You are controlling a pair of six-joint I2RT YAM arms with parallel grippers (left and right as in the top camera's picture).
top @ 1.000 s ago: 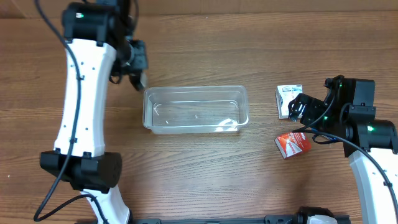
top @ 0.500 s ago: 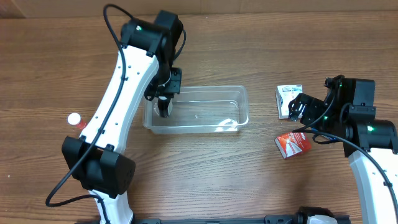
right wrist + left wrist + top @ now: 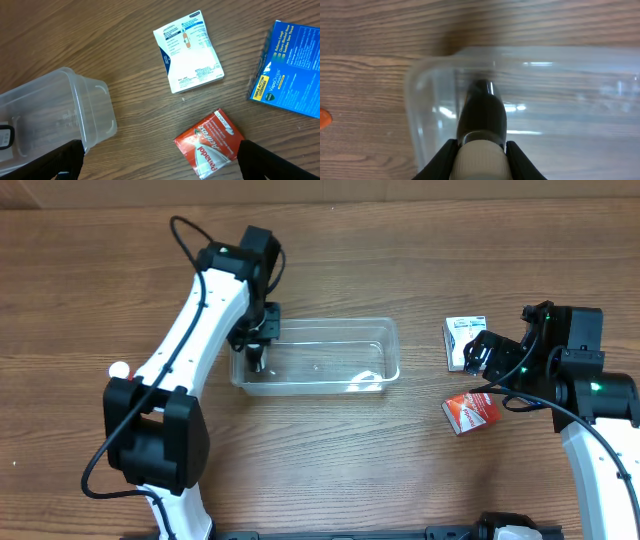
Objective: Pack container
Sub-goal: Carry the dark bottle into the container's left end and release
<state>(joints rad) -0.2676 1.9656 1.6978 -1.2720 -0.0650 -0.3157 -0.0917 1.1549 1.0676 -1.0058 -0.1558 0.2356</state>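
The container, a clear shallow tub, lies near the middle of the counter, its long sides parallel to the far edge. The left jaws pinch a dark bottle by its pale cap, one jaw on each side. They hold it cap toward the wrist inside the container's left end, just beside the short wall. Whether its base touches the tub floor I cannot tell. Nothing else shows inside, so the step in hand looks like setting down the first item. The right jaws stand spread wide and empty over the counter's right side, well apart from the container. Below them a white box, a red packet and a blue box lie flat, none touching another. A small red-and-white thing lies toward the left edge. The next move, as I judge it, calls for lowering the bottle until it rests on the floor, spreading the left jaws, and rising straight clear of the rim. The bottle is narrow and may topple on release, and a nudge to the wall could slide the light tub.
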